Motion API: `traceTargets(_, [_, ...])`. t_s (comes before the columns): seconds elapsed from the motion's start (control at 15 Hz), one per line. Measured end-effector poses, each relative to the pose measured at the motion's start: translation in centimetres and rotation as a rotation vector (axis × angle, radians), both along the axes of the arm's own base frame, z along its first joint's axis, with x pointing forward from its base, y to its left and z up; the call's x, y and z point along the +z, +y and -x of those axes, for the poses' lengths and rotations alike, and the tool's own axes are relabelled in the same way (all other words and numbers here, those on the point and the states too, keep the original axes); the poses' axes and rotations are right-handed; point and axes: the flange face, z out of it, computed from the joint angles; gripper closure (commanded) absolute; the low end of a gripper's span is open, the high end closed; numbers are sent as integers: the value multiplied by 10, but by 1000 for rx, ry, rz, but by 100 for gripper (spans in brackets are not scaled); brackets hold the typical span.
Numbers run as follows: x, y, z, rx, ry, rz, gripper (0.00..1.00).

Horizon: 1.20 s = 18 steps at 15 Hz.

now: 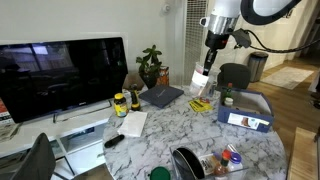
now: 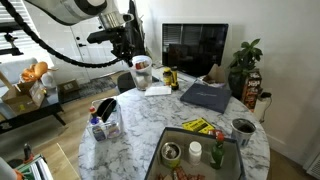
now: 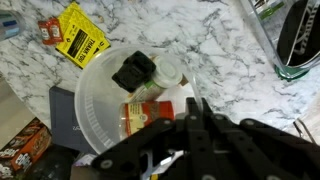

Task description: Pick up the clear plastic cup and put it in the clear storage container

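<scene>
The clear plastic cup (image 1: 201,81) hangs in my gripper (image 1: 207,66) above the marble table, to one side of the yellow packets. It also shows in an exterior view (image 2: 143,72) under the gripper (image 2: 134,56). In the wrist view the cup (image 3: 98,95) is a whitish disc close below the fingers (image 3: 190,118). A red-labelled jar and a black item show inside its outline; I cannot tell if they are in it or beneath it. The clear storage container (image 1: 226,160) sits at the table's near edge with small items in it, and also shows in an exterior view (image 2: 106,121).
A blue-edged box (image 1: 246,108) sits near the cup, and yellow packets (image 1: 200,105) lie near it. A dark bowl (image 1: 185,162) stands inside the container. A dark folder (image 2: 206,95), a yellow-labelled jar (image 2: 168,77), a TV (image 1: 62,72) and a plant (image 1: 152,66) are also there.
</scene>
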Motion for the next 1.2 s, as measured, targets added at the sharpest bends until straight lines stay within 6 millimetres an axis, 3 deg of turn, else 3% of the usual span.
traceTargets(0.2, [-1,-1,4,3,1,1,99])
traceTargets(0.33, [-3,9,4,41,8,8,99])
traceTargets(0.53, [-3,55,18,200,43,1,99])
traceTargets(0.67, [-3,92,37,309,84,-9,99])
traceTargets(0.8, [-8,117,55,392,161,3,99])
traceTargets(0.93, [-19,124,65,441,231,25,95])
traceTargets(1.2, [-40,130,65,454,280,34,99])
